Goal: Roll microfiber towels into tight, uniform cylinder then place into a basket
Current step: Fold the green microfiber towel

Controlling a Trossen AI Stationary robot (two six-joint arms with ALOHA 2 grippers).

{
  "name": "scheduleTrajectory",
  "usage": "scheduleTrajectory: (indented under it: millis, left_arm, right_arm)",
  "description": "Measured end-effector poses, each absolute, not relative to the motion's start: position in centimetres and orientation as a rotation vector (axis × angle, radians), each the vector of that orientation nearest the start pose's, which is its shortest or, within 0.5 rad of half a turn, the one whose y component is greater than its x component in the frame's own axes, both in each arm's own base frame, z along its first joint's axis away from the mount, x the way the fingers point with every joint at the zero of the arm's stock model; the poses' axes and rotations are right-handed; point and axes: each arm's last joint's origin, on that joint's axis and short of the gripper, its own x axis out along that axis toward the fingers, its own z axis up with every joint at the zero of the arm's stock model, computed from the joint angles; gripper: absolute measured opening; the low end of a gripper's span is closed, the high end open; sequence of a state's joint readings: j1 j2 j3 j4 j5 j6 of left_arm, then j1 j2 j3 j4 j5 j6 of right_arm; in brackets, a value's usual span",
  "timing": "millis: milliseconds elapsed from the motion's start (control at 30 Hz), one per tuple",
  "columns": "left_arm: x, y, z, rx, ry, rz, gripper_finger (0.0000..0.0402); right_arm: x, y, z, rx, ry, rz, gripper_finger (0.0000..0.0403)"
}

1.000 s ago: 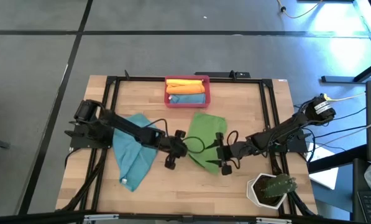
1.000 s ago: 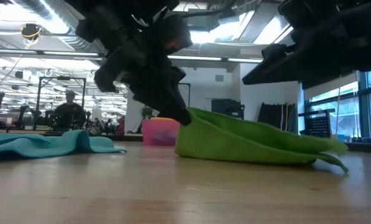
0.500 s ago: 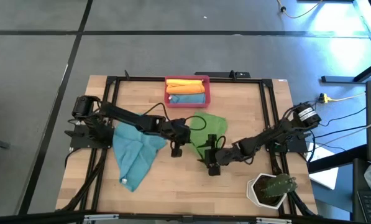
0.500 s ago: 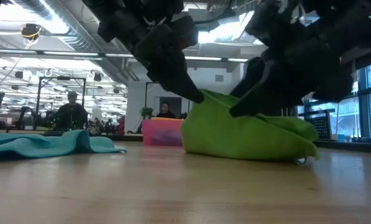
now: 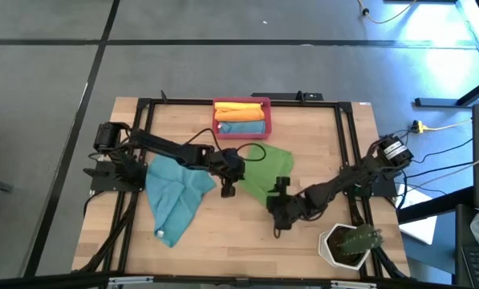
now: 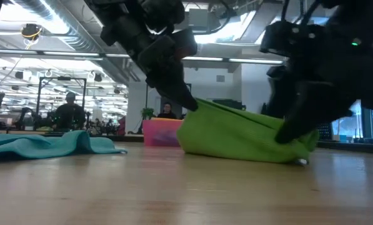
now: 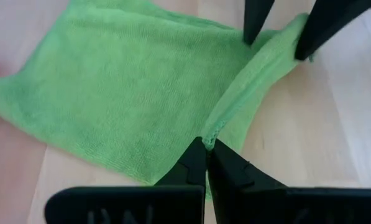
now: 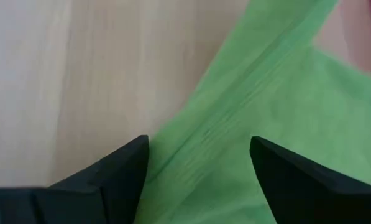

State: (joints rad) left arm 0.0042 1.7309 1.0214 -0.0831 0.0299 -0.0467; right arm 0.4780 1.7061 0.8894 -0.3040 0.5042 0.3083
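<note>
The green towel lies mid-table on its far part, with a folded ridge running along its near side. My left gripper is shut on the left end of that ridge, which is raised. My right gripper is open at the ridge's right end, its fingers astride the towel. A teal towel lies spread at the left. The red-pink basket at the far edge holds an orange roll and a teal roll. My left gripper pinches the left end of the green towel's folded ridge between its two fingertips. It comes slanting down from the table's left. That end is lifted off the table, and the rest of the towel slopes down to the wood. My right gripper's open fingers stand on either side of the ridge's right end; I cannot tell whether they touch the cloth.
A white pot with a plant stands at the near right corner, close in front of my right arm. Bare wood lies along the near edge. A black frame runs around the table top.
My left gripper, still shut, has carried the towel's end toward the far edge and a little up. My right gripper has sunk toward the towel and tipped down over its right end. The green towel, long and flat before, is now bunched shorter.
</note>
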Motion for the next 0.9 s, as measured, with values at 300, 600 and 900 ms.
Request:
scheduleTrajectory:
  millis: [300, 600, 900]
  left_arm:
    - [35.4, 0.4, 18.0, -0.064, 0.808, 0.004, 0.0]
    - [35.4, 0.4, 18.0, -0.064, 0.808, 0.005, 0.0]
    - [35.4, 0.4, 18.0, -0.064, 0.808, 0.005, 0.0]
  right_arm:
    - [26.7, 14.0, 14.3, -0.209, 1.002, -0.189, 0.0283]
    - [27.4, 14.3, 14.6, -0.119, 0.921, -0.192, 0.0283]
    - [26.7, 13.9, 13.9, -0.089, 0.939, -0.243, 0.0255]
